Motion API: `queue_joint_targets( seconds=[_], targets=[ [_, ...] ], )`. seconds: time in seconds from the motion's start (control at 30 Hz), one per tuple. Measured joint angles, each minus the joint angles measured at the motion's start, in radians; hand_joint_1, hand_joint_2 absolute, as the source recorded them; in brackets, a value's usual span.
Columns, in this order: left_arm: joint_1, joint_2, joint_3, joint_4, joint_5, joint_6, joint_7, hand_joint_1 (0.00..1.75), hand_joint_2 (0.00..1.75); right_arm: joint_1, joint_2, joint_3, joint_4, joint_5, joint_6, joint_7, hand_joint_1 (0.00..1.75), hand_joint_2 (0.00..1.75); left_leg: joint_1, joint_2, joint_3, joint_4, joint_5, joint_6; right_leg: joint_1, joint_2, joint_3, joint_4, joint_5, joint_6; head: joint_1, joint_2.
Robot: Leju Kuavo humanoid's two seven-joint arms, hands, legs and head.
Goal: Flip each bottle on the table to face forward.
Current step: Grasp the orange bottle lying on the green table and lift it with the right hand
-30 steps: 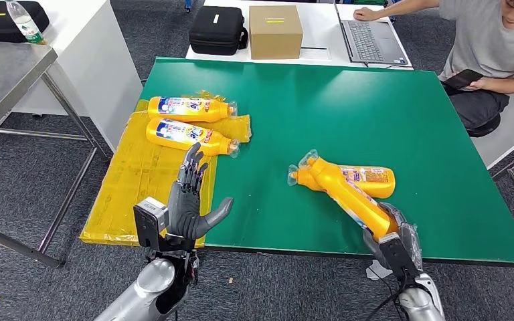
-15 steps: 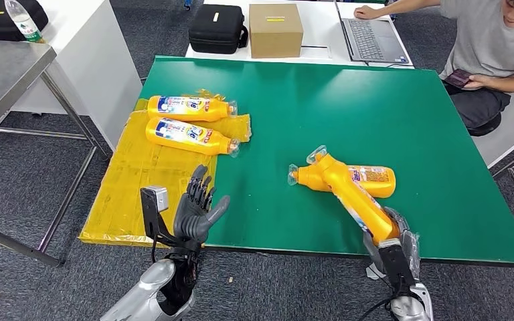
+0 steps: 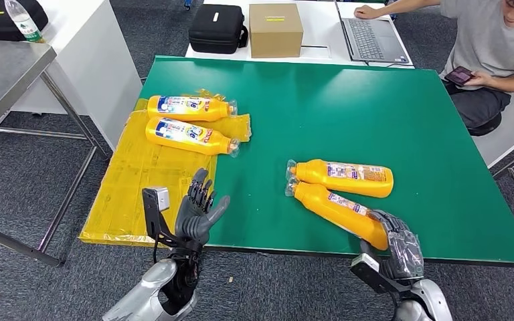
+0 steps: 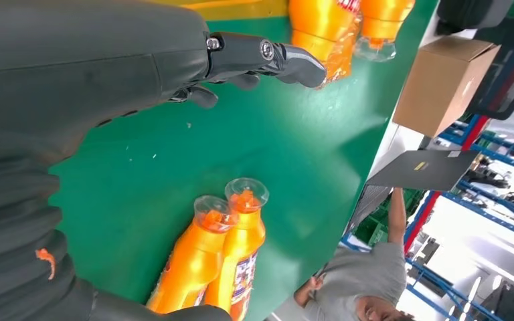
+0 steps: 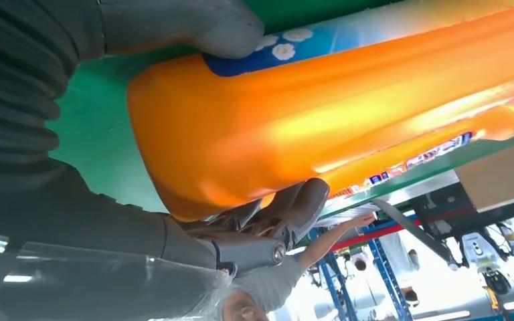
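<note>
Two orange bottles point(image 3: 191, 108) point(image 3: 189, 135) lie label-up on a yellow sheet point(image 3: 140, 180) at the left of the green table point(image 3: 348, 107). At the front right lie two more. The farther one point(image 3: 345, 178) rests free with its label up. My right hand point(image 3: 395, 244) grips the base of the nearer bottle point(image 3: 338, 210), which lies flat beside it; its orange body point(image 5: 308, 120) sits between thumb point(image 5: 187, 23) and fingers point(image 5: 288, 207). My left hand point(image 3: 197, 210) hovers open at the table's front edge, its fingers point(image 4: 261, 57) spread, facing that pair of bottles point(image 4: 231, 261).
A black case point(image 3: 218, 29), a cardboard box point(image 3: 275, 31) and a laptop point(image 3: 368, 40) stand on a white table behind. A person point(image 3: 488, 40) sits at the back right holding a phone. A grey table with a water bottle point(image 3: 23, 22) stands at the left.
My right hand has lowered its bottle from a tilt over the other bottle to flat on the table beside it. My left hand came down near the front edge and is still moving.
</note>
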Motion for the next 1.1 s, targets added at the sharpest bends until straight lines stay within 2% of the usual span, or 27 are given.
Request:
queue_joint_targets(
  seconds=[0.3, 0.47, 0.6, 0.63, 0.73, 0.77, 0.93, 1.1],
  targets=[
    [0.005, 0.013, -0.007, -0.046, -0.202, 0.097, -0.156, 0.00, 1.75, -0.016, -0.002, 0.006, -0.003, 0.252, -0.041, 0.027, 1.75, 1.75, 0.000, 0.000, 0.000, 0.000, 0.000, 0.000, 0.000, 0.000, 0.000, 0.000, 0.000, 0.000, 0.000, 0.000],
    [0.007, 0.020, -0.018, -0.065, -0.231, 0.102, -0.176, 0.00, 1.75, -0.029, -0.008, -0.012, -0.003, 0.410, -0.043, 0.027, 1.75, 1.75, 0.000, 0.000, 0.000, 0.000, 0.000, 0.000, 0.000, 0.000, 0.000, 0.000, 0.000, 0.000, 0.000, 0.000],
    [0.008, 0.025, -0.022, -0.070, -0.232, 0.101, -0.178, 0.00, 1.75, -0.035, -0.015, -0.021, -0.002, 0.455, -0.044, 0.033, 1.75, 1.75, 0.000, 0.000, 0.000, 0.000, 0.000, 0.000, 0.000, 0.000, 0.000, 0.000, 0.000, 0.000, 0.000, 0.000],
    [0.009, 0.026, -0.024, -0.072, -0.232, 0.101, -0.178, 0.00, 1.75, -0.036, -0.016, -0.022, -0.001, 0.459, -0.044, 0.035, 1.64, 1.75, 0.000, 0.000, 0.000, 0.000, 0.000, 0.000, 0.000, 0.000, 0.000, 0.000, 0.000, 0.000, 0.000, 0.000],
    [0.010, 0.028, -0.027, -0.075, -0.232, 0.099, -0.178, 0.00, 1.75, -0.042, -0.019, -0.022, 0.002, 0.467, -0.037, 0.055, 0.34, 1.75, 0.000, 0.000, 0.000, 0.000, 0.000, 0.000, 0.000, 0.000, 0.000, 0.000, 0.000, 0.000, 0.000, 0.000],
    [0.011, 0.029, -0.028, -0.077, -0.232, 0.098, -0.177, 0.00, 1.75, -0.044, -0.021, -0.021, 0.003, 0.472, -0.026, 0.075, 0.00, 1.75, 0.000, 0.000, 0.000, 0.000, 0.000, 0.000, 0.000, 0.000, 0.000, 0.000, 0.000, 0.000, 0.000, 0.000],
    [0.020, 0.033, -0.028, -0.089, -0.236, 0.092, -0.172, 0.00, 1.75, -0.059, -0.027, -0.008, 0.004, 0.510, 0.015, 0.203, 0.00, 1.75, 0.000, 0.000, 0.000, 0.000, 0.000, 0.000, 0.000, 0.000, 0.000, 0.000, 0.000, 0.000, 0.000, 0.000],
    [0.023, 0.035, -0.028, -0.093, -0.240, 0.091, -0.169, 0.00, 1.75, -0.069, -0.029, 0.002, 0.004, 0.519, 0.022, 0.233, 0.00, 1.75, 0.000, 0.000, 0.000, 0.000, 0.000, 0.000, 0.000, 0.000, 0.001, 0.000, 0.000, 0.000, 0.000, 0.000]
  ],
)
